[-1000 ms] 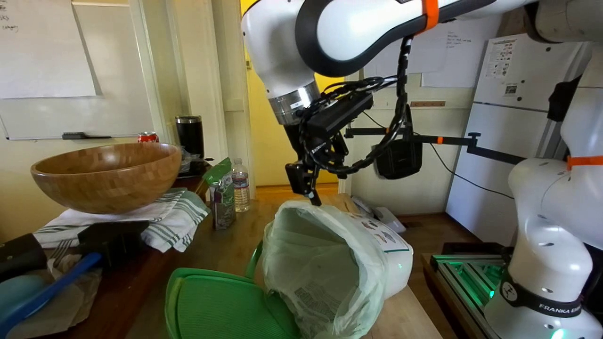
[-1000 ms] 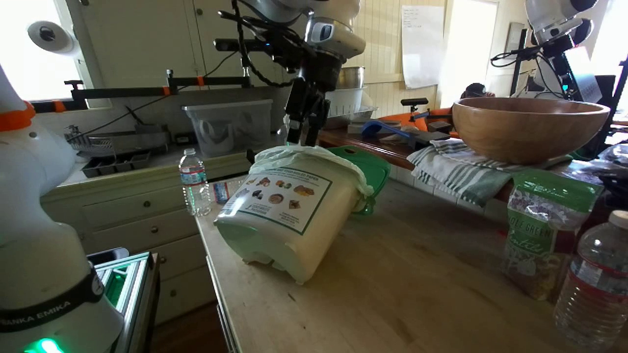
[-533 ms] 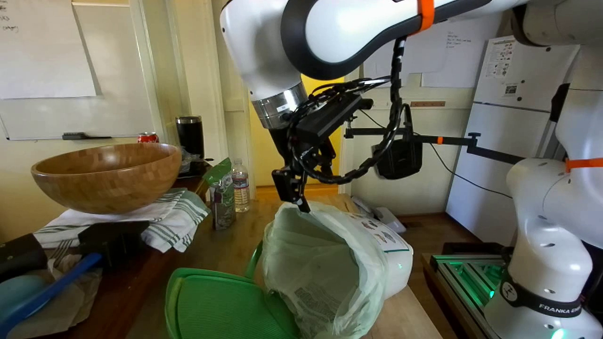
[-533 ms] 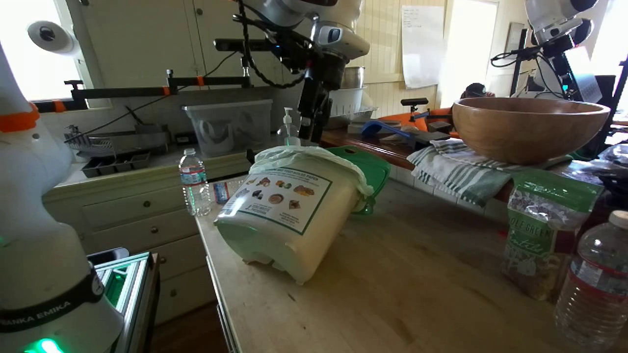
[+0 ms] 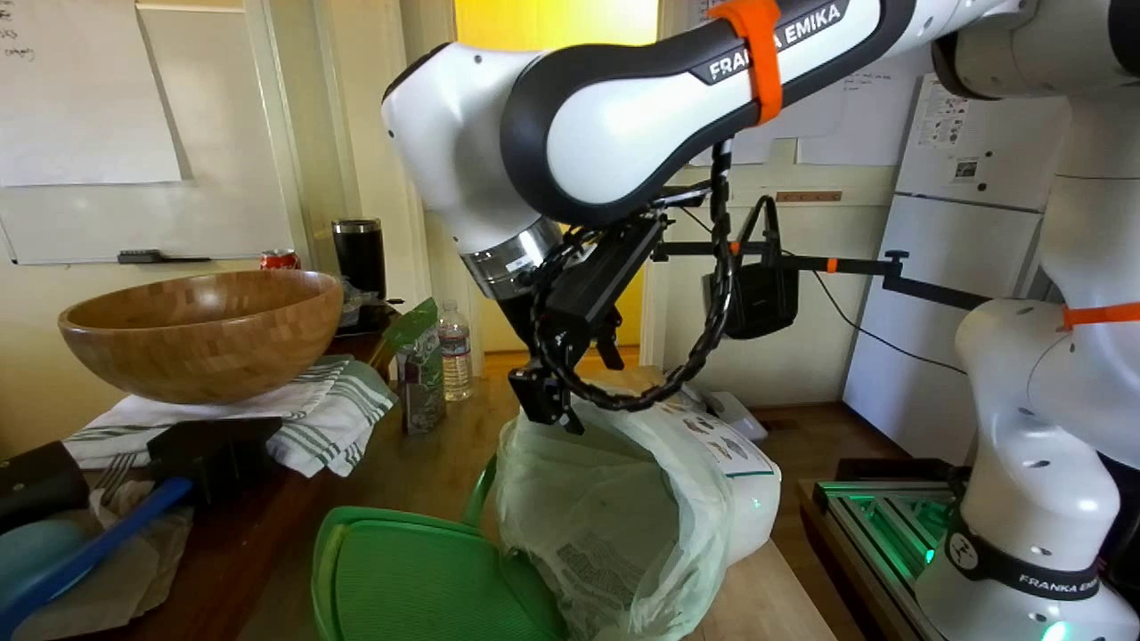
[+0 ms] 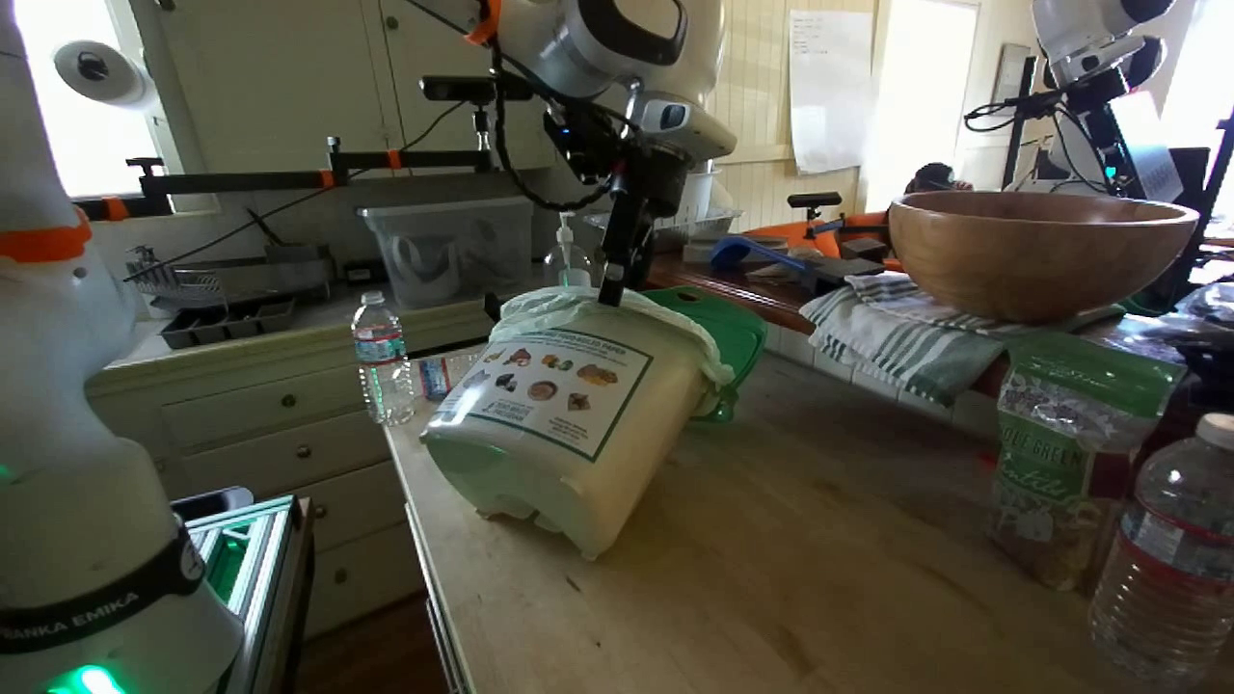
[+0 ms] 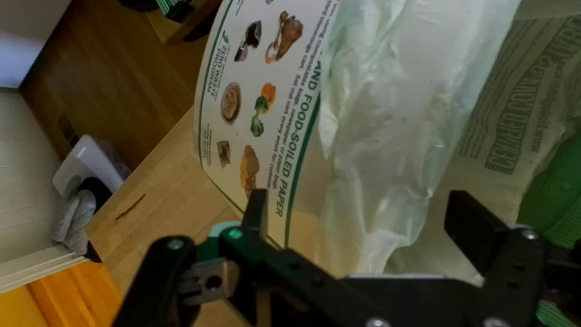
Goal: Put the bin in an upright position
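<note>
The white bin (image 5: 753,499) lies tipped on its side on the wooden table, its mouth facing the camera in an exterior view. Its printed side label is turned upward and shows in an exterior view (image 6: 554,390) and in the wrist view (image 7: 254,113). The pale liner (image 5: 614,481) is folded over the rim. The green lid (image 5: 427,570) hangs open on the table. My gripper (image 5: 592,392) is open at the bin's upper rim. In the wrist view the gripper (image 7: 358,206) has one finger outside over the label and one on the mouth side, with the liner-covered rim between them. Contact cannot be told.
A wooden bowl (image 5: 200,338) sits on a striped towel (image 5: 312,418) on a raised counter. A green snack bag (image 6: 1070,463) and a water bottle (image 6: 1171,559) stand on the table. Another bottle (image 6: 381,361) is near the bin's base. The table edge (image 6: 424,549) runs close to the bin.
My gripper has moved down to the bin's upper rim, going left in an exterior view with the mouth in sight. The bin and lid have not moved.
</note>
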Motion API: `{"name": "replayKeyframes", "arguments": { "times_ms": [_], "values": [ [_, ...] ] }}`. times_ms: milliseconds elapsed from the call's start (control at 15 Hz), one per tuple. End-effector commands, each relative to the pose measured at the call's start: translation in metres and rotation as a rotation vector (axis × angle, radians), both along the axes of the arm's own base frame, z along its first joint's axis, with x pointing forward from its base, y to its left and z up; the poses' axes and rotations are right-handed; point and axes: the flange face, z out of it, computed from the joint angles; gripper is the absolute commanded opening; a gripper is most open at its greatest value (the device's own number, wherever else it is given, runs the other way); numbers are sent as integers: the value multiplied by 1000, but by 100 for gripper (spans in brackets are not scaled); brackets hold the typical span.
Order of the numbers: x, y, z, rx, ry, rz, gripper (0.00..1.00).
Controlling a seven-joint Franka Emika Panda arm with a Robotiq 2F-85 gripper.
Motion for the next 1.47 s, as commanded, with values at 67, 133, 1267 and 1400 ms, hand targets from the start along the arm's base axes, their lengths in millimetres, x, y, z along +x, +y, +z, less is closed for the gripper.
{"name": "replayKeyframes", "arguments": {
  "times_ms": [67,133,1267,1400],
  "values": [
    [13,10,-17,-47,82,29,100],
    [13,11,-21,-59,110,27,100],
    [12,-5,-32,-153,247,-38,6],
    [12,-8,-23,-141,202,-45,1]
  ]
}}
